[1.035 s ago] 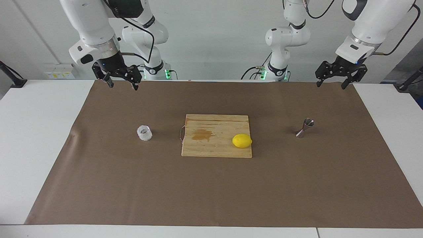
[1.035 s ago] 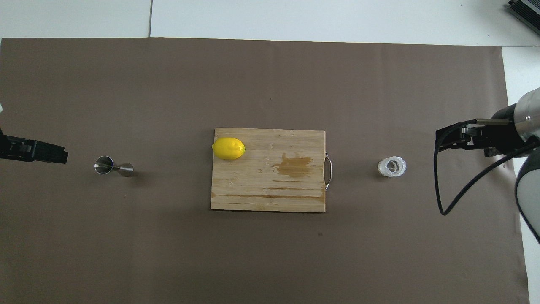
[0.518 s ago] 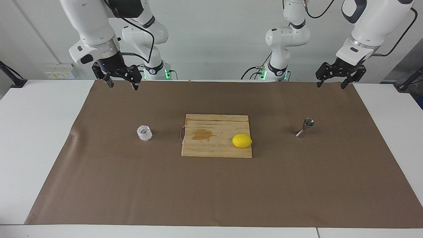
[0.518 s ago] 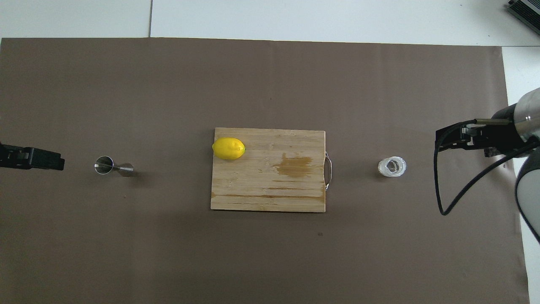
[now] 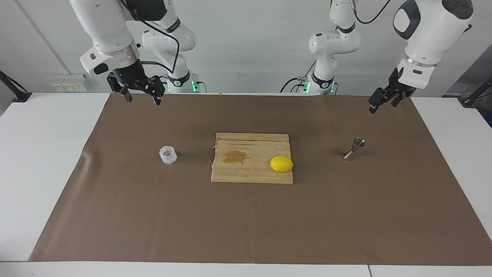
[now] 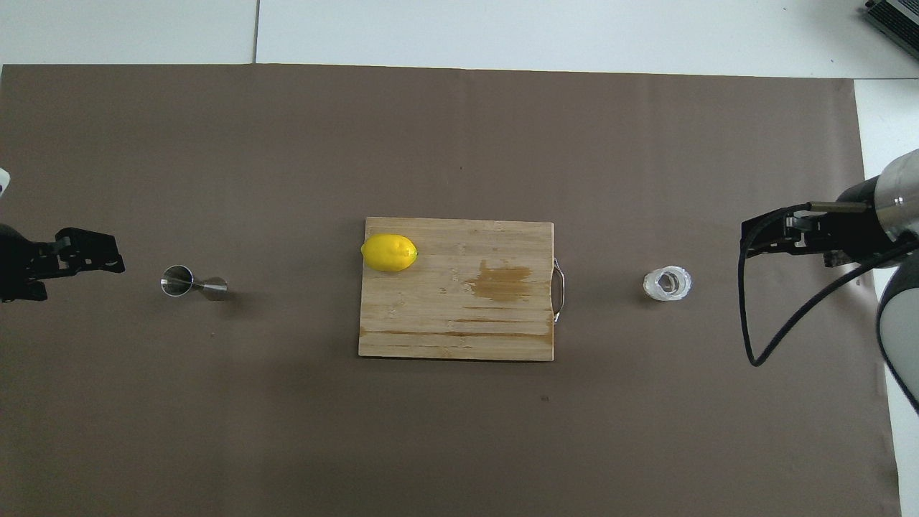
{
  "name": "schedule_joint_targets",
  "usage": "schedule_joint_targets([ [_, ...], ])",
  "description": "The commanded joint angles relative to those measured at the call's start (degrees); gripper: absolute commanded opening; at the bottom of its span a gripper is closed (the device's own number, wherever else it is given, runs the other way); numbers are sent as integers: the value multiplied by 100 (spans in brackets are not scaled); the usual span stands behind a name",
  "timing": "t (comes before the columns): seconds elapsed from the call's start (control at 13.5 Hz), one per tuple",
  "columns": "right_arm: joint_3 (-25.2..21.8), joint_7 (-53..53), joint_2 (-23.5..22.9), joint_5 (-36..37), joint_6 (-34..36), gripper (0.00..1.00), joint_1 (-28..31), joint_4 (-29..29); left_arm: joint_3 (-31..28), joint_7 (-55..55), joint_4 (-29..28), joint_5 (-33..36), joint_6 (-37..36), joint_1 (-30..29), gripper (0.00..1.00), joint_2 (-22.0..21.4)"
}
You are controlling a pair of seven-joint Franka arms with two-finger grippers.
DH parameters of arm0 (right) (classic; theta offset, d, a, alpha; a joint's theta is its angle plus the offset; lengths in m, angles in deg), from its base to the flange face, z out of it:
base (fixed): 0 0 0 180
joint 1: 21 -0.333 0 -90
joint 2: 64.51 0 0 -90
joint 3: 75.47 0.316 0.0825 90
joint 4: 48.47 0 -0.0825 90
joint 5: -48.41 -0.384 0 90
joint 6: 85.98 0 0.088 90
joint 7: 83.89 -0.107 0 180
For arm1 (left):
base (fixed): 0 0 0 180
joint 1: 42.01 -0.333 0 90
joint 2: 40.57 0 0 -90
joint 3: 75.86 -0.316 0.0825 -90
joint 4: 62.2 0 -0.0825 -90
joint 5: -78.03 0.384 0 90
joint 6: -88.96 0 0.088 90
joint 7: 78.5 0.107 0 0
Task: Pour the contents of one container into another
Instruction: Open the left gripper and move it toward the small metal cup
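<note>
The small clear faceted glass cup (image 5: 168, 154) stands on the brown mat toward the right arm's end of the table; it also shows in the overhead view (image 6: 667, 283). The steel hourglass jigger (image 5: 354, 148) stands on the mat toward the left arm's end, also in the overhead view (image 6: 192, 282). My right gripper (image 5: 143, 100) (image 6: 750, 237) is open and empty, up in the air over the mat near the cup. My left gripper (image 5: 382, 105) (image 6: 79, 269) is open and empty, up over the mat beside the jigger.
A wooden cutting board (image 5: 250, 171) with a metal handle and a dark wet patch lies in the middle of the mat (image 6: 459, 330). A yellow lemon (image 5: 281, 164) sits on the board's side toward the jigger (image 6: 388, 253). White table borders the mat.
My left arm has turned its wrist, so the gripper now shows side-on, and it has come a little lower and closer to the jigger. The right arm has not moved.
</note>
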Motion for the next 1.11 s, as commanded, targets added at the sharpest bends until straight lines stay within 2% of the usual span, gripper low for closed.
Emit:
schedule_joint_targets([
  [0.0,-17,100,29,-161,57,100,44,-23,28,-1384,-423,-365,357,-62,100,-104],
  [0.22,-17,100,29,-161,57,100,44,-23,19,-2380,-828,-805,770,-194,100,-131],
  [0.52,-17,100,29,-161,57,100,44,-14,19,-4224,-1390,-999,1482,-264,100,-96],
  [0.74,-17,100,29,-161,57,100,44,-23,19,-4719,-1794,-1000,1850,-247,100,18],
  [1.04,-17,100,29,-161,57,100,44,-23,19,-5272,-1901,-1000,2387,-238,100,282],
])
